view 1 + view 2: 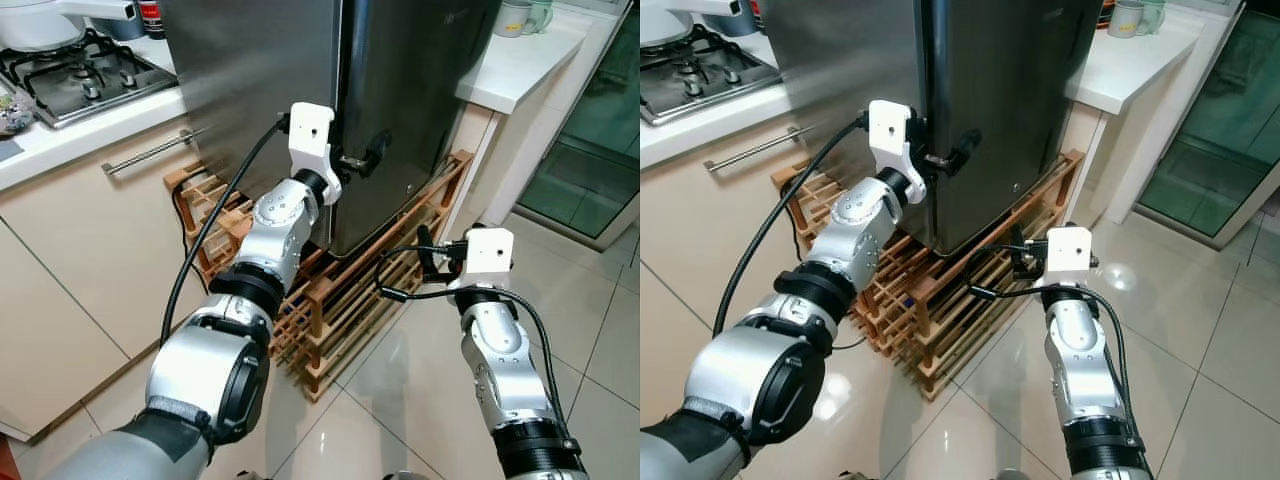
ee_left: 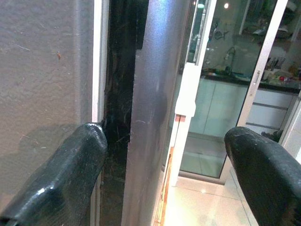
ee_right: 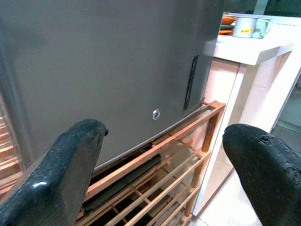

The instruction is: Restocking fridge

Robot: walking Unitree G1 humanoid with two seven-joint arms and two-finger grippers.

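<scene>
Left gripper [image 1: 362,160] spread wide at fridge [image 1: 400,100] door edge, one finger [image 2: 61,179] apparently touching the seam. Right gripper [image 3: 164,174] wide open, empty, low before fridge and wooden rack [image 1: 340,300].

A low wooden slatted rack [image 1: 340,300] stands on the pale tiled floor [image 1: 590,330], carrying the dark steel fridge [image 1: 400,100] directly on top.
</scene>
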